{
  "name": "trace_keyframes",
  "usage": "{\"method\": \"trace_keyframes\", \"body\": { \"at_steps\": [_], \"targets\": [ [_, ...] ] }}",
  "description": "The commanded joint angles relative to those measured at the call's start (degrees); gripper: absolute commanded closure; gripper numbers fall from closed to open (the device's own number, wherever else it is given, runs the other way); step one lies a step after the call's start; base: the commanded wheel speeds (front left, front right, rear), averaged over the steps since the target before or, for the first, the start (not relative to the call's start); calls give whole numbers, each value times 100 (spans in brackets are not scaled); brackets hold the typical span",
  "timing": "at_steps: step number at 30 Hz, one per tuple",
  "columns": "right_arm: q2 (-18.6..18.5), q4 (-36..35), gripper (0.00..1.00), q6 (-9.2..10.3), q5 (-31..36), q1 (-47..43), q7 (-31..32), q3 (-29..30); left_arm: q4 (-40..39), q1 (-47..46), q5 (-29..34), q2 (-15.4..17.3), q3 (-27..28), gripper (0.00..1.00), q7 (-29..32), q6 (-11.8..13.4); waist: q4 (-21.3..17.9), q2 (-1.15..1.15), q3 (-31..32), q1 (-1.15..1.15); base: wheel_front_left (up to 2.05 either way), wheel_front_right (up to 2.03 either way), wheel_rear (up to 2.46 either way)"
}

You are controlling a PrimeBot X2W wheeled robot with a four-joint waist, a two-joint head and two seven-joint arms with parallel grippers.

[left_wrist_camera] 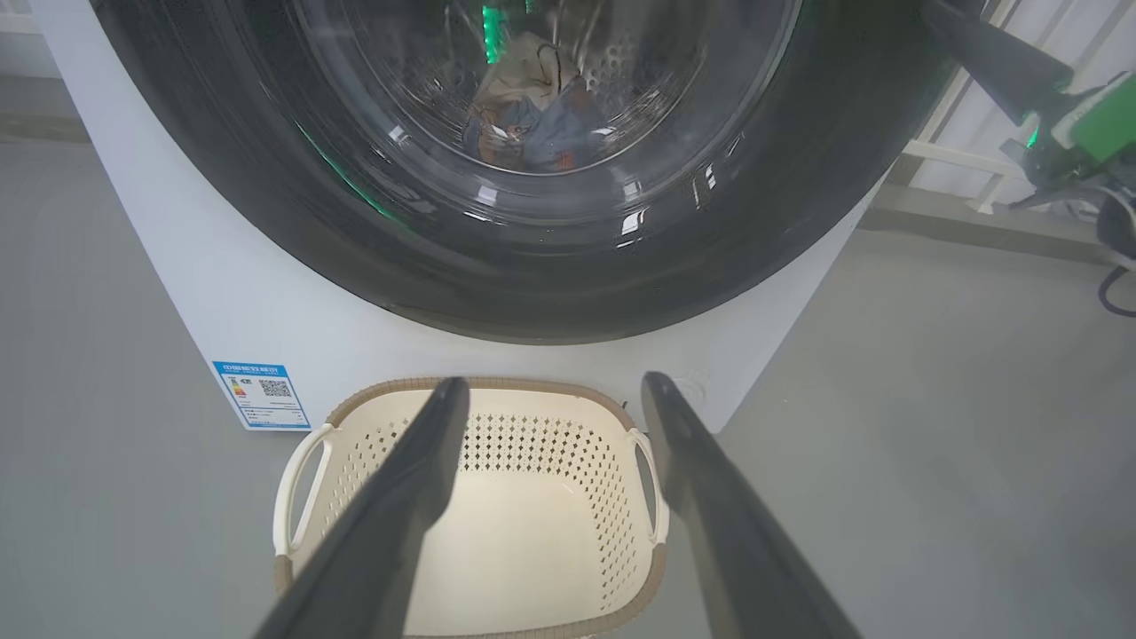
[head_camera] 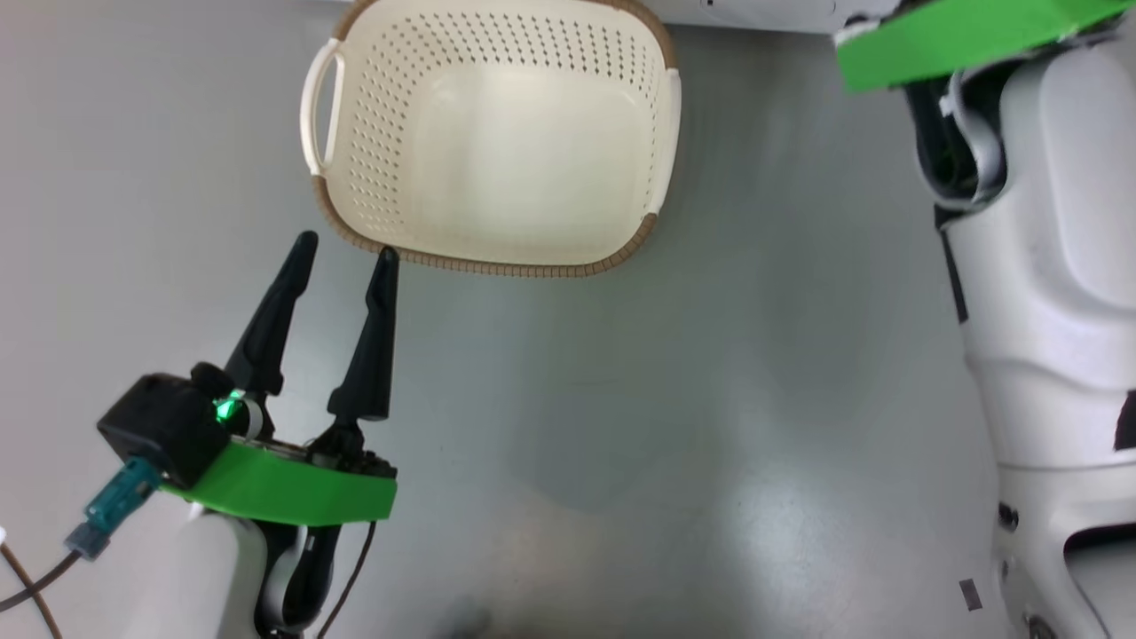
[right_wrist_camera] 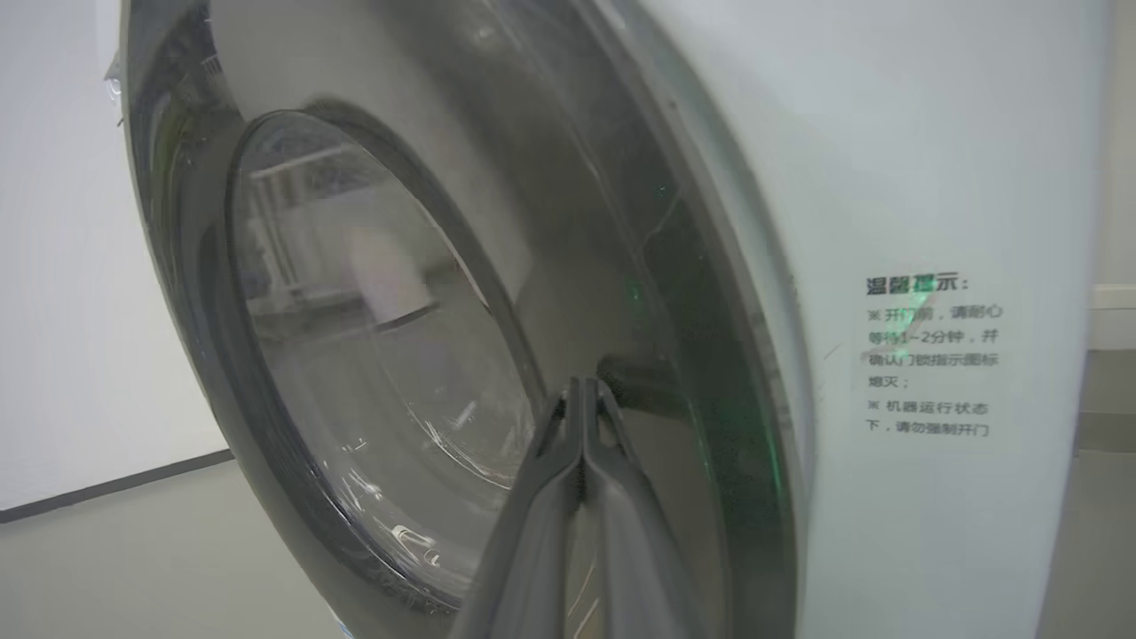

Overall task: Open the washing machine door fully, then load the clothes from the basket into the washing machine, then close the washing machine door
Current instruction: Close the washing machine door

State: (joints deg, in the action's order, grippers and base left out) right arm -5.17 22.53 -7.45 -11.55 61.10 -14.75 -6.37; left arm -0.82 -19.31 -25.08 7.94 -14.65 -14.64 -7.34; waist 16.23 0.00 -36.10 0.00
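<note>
The washing machine door (left_wrist_camera: 550,266) lies against the white washing machine (left_wrist_camera: 266,302); its black rim and glass bowl (right_wrist_camera: 355,355) face me. Through the glass I see the clothes (left_wrist_camera: 532,129) heaped in the drum, blue and cream. On the floor before the machine, the basket (head_camera: 497,257) holds nothing. My left gripper (head_camera: 347,248) hangs open just in front of the basket's near left corner, nothing between its fingers. My right gripper (right_wrist_camera: 582,390) is shut, its tips touching the door's black rim; its dark fingers (left_wrist_camera: 985,49) also appear by the rim's edge.
A blue label sticker (left_wrist_camera: 262,395) sits low on the machine's front, left of the basket, and a printed notice (right_wrist_camera: 932,355) is on the front beside the door. My pale right forearm (head_camera: 1047,266) fills the head view's right side. Grey floor (head_camera: 666,426) spreads around the basket.
</note>
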Motion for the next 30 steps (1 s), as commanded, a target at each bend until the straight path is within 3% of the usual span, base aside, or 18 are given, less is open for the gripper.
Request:
{"method": "trace_keyframes", "body": {
  "at_steps": [1, 14, 30],
  "targets": [
    [165, -30, 100, -3, -95, 218, -25, 21, -163, -89, -38, 208, 168, 0, -36, -14, -2, 0, -171, 0, 0, 0, 0],
    [208, 553, 100, -3, -33, 1156, -25, 73, -183, -314, -128, 218, 76, 0, -36, -14, 35, 0, -446, 0, 0, 0, 0],
    [211, 688, 100, -3, -223, 584, -25, -284, -147, -252, -89, 259, 206, 0, -36, -14, -113, 0, -168, 0, 0, 0, 0]
  ]
}}
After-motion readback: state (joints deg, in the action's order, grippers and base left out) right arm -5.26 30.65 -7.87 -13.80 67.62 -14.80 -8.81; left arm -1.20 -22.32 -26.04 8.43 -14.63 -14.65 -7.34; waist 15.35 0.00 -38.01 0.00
